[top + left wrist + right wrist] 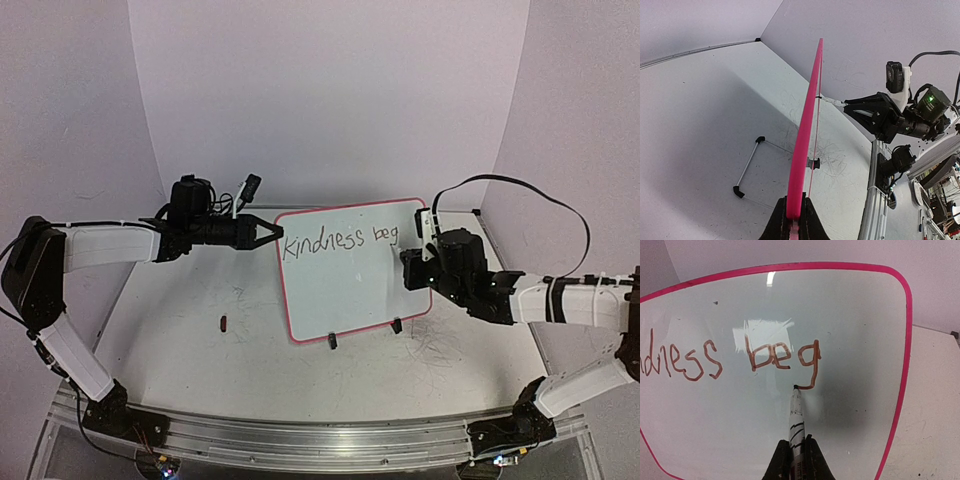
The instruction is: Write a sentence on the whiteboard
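Observation:
The whiteboard (350, 295) stands tilted on the table, red-pink frame around it. In the top view the sentence (340, 241) on it reads "kindness beg" in dark marker. My left gripper (272, 232) is shut on the board's left edge; the left wrist view shows the pink frame (805, 135) edge-on, clamped in the left gripper (795, 204). My right gripper (796, 446) is shut on a white marker (796, 415). Its tip touches the board at the tail of the "g" in the sentence (782, 356). The right gripper (412, 255) sits at the board's right side.
Two black clip feet (332, 341) (396, 325) hold the board's lower edge. A small dark cap (223, 322) lies on the table left of the board. A thin metal rod with black ends (747, 167) lies behind the board. The aluminium rail (300, 440) runs along the near edge.

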{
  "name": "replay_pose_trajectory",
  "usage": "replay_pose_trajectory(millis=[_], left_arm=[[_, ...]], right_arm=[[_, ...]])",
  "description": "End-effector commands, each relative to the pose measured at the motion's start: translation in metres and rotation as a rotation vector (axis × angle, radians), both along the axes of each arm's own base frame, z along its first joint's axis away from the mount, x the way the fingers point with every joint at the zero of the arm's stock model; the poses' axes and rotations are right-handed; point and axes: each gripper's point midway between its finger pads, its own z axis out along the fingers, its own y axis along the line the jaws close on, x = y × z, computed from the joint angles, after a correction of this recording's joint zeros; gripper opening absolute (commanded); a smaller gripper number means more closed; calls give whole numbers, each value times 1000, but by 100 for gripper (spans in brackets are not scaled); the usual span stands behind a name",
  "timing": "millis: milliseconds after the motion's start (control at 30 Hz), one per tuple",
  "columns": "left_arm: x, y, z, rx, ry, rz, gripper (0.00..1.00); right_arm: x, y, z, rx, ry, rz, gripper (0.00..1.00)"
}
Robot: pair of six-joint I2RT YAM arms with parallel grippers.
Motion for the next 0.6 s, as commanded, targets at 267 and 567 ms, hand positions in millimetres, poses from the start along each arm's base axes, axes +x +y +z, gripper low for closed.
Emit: replay_pose_trajectory(millis=[267, 567], left_arm=[[-2, -2, 16, 4, -87, -6, 0], [-2, -2, 18, 3, -94, -3, 0]], right_arm=[[4, -21, 43, 62, -96, -58, 0], [19, -21, 41, 52, -96, -66, 0]])
